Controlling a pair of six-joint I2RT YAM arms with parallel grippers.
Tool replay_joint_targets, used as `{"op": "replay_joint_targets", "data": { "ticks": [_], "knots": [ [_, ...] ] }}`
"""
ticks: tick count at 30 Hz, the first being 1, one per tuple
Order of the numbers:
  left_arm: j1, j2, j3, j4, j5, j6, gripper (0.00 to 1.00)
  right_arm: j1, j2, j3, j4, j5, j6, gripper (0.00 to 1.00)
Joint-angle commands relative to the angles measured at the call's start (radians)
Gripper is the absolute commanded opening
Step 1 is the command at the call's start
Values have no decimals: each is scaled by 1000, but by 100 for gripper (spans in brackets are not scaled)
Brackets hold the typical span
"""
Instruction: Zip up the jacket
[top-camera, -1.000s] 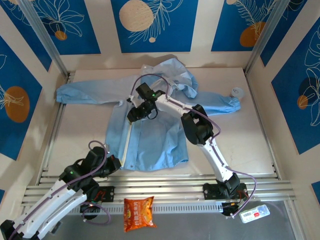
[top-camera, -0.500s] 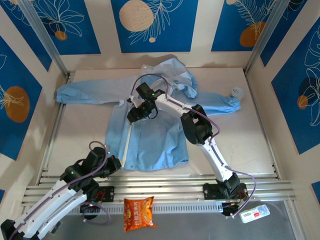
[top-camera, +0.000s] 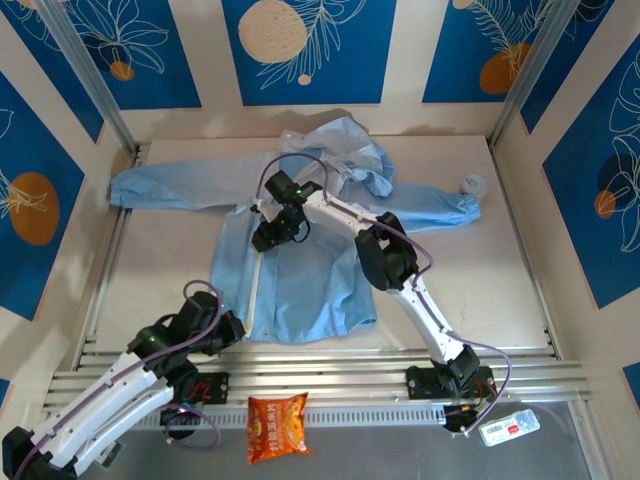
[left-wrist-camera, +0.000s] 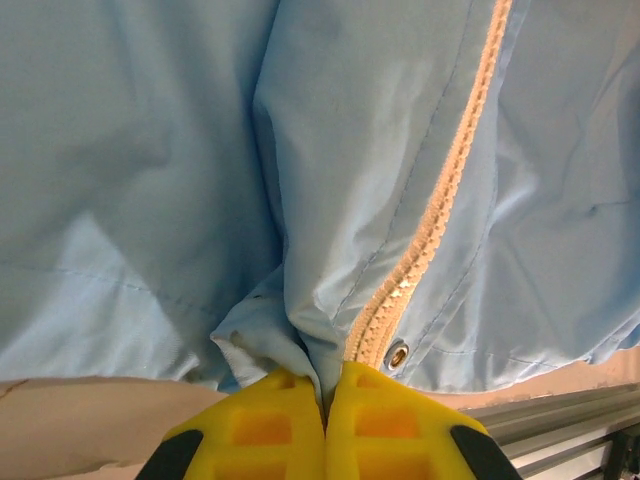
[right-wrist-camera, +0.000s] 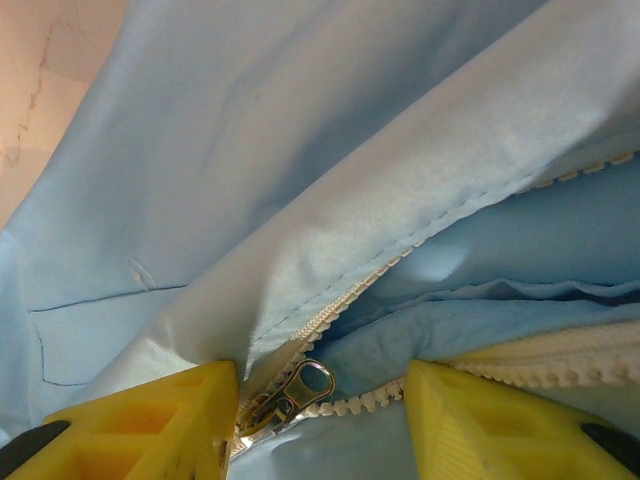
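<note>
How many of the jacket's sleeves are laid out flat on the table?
2. The jacket has its left sleeve stretched flat out to the left and its right sleeve stretched out to the right.

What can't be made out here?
Right wrist: zipper slider, lower end lost behind the right gripper at the bottom edge.
Top view: slider hidden under the right gripper.
Left wrist: how much jacket hem the left gripper pinches, hidden between its shut jaws.
Top view: whitish object beside the cuff, too small to identify.

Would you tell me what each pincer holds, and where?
Left pincer: the jacket, pinched at its bottom hem beside the zipper. Right pincer: nothing, open around the zipper slider.
</note>
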Motion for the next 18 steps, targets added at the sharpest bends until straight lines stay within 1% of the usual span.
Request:
{"op": "replay_joint_targets", "data": {
  "ticks": [1, 3, 5, 6, 9, 10, 12, 14, 18],
  "knots": [
    [-4, 23, -11, 64, 4, 5, 0, 56, 83, 26, -164, 22, -10, 48],
    [-5, 35, -13, 83, 6, 7, 0, 67, 96, 52, -194, 51, -17, 46],
    [-5, 49, -13, 97, 8, 11, 0, 71, 109, 78, -222, 52, -21, 42],
    [-2, 54, -13, 103, 8, 13, 0, 72, 114, 90, -233, 52, -20, 38],
    [-3, 66, -16, 116, 8, 17, 0, 69, 107, 104, -255, 77, -6, 16],
    [-1, 68, -18, 119, 9, 18, 0, 64, 95, 100, -252, 84, -1, 11],
    [0, 70, -21, 121, 9, 20, 0, 55, 59, 84, -235, 92, 9, 5],
    [5, 71, -24, 123, 14, 26, 0, 44, 13, 61, -209, 106, 16, 1],
    [8, 70, -27, 101, 15, 30, 0, 18, -76, 25, -160, 131, 25, 0]
  ]
}}
